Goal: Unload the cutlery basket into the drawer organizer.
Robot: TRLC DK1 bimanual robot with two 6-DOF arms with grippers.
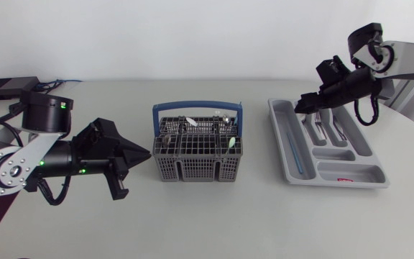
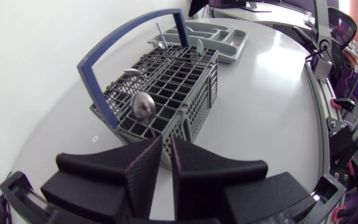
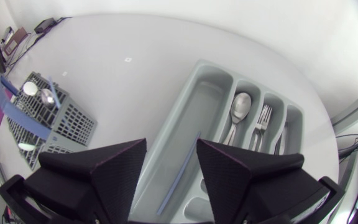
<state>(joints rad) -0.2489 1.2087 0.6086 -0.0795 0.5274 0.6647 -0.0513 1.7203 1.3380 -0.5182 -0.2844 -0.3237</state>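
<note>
A pale, matte surface (image 1: 207,223) carries everything, with a plain light wall behind. The left claw (image 2: 165,142) has its fingers together on nothing and points at the near short end of the cutlery basket (image 1: 196,167), just beside it but not touching. The basket is a grey grid with a blue hoop handle (image 2: 98,87), standing mid-surface. A spoon (image 2: 143,104) stands bowl-up in a near cell, and a few pale-ended pieces rise further along.

The right claw (image 3: 171,142) hangs with fingers apart and empty over the long compartment of the drawer organizer (image 1: 365,173), well apart from the basket. A thin blue stick (image 3: 179,175) lies in that compartment, and a second spoon (image 3: 241,107) and a fork (image 3: 263,117) lie in the narrow slots beside it.

The cutlery looks stiff, light and probably slick, being polished metal. I would pinch the standing spoon across its neck just under the bowl, where it clears the grid, then lift straight up so it does not snag the cell walls.
</note>
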